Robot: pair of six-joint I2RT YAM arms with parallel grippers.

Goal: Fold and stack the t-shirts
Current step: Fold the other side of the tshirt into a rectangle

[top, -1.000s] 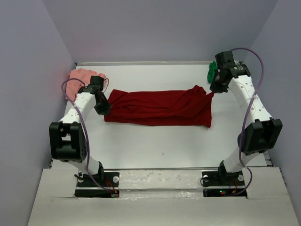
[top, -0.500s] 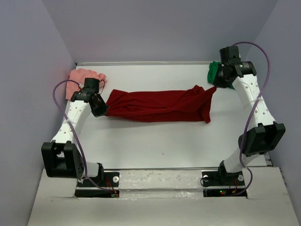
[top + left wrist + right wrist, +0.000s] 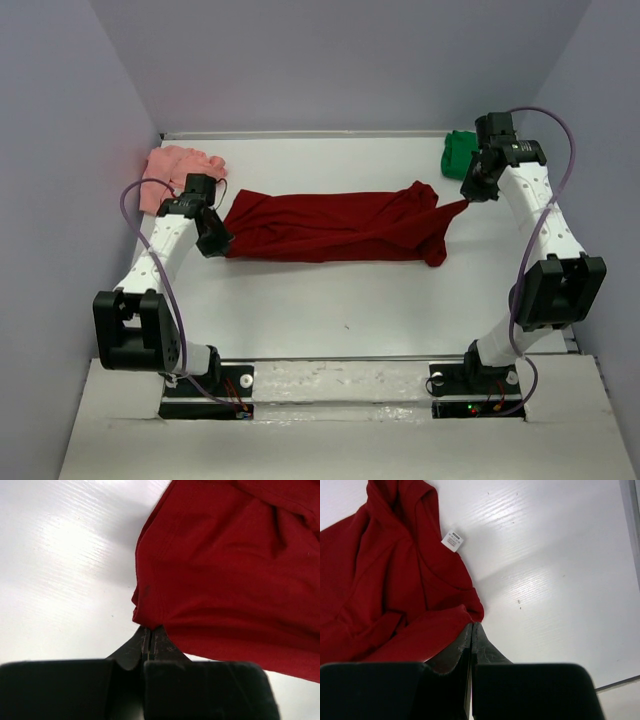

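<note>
White table (image 3: 330, 300): L claw (image 3: 222, 245), R claw (image 3: 466, 197) each clamped on dark red tee (image 3: 330, 228).

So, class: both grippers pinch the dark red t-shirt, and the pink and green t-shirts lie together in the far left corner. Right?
No: the green t-shirt lies in the far right corner, as the top view shows. The pink t-shirt is far left, and the left gripper and right gripper pinch the dark red t-shirt.
</note>
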